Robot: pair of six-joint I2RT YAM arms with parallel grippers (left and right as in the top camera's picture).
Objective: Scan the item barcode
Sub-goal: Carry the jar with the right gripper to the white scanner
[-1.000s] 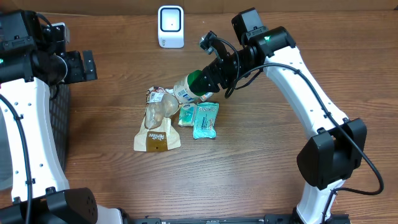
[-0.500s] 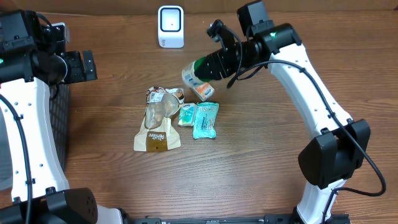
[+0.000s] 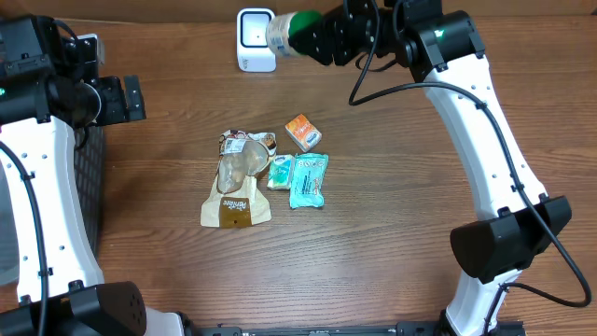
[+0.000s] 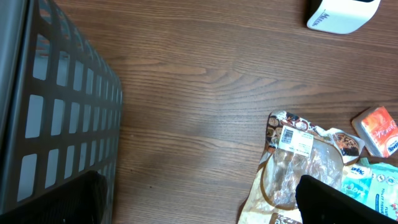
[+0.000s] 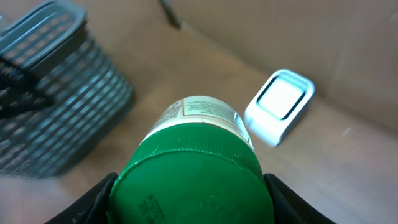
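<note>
We see a brown wooden counter [image 3: 373, 233] from above. In the middle lies a small heap of things: a brown bag [image 3: 235, 207] with a clear pack [image 3: 242, 159] on top of it, a small green pack [image 3: 279, 174], a blue pack [image 3: 308, 180] and an orange pack [image 3: 302, 132]. The orange pack sits at 12 o'clock from the blue one, just beside it. A dark basket [image 3: 93, 177] stands at 9 o'clock, at the counter's edge. The left tool [image 3: 121, 98] hangs near the basket with its fingers wide apart and nothing in them. From its own camera, it looks down on the basket wall and the heap.

The white scanner [image 3: 256, 39] stands at 12 o'clock from the heap, well apart from it. The bottle [image 3: 280, 31] is held up just at 3 o'clock from the scanner. From above, its far end covers the scanner's right edge.

The right tool [image 3: 310, 34] grips the bottle at the cap end, one finger on each side. The bottle lies sideways, with its bottom pointing to 9 o'clock, away from the tool.

The bottle has a big green cap and a white label with print too small for us to read. In the right wrist view, the cap fills the near part, with the scanner past it at 2 o'clock.
</note>
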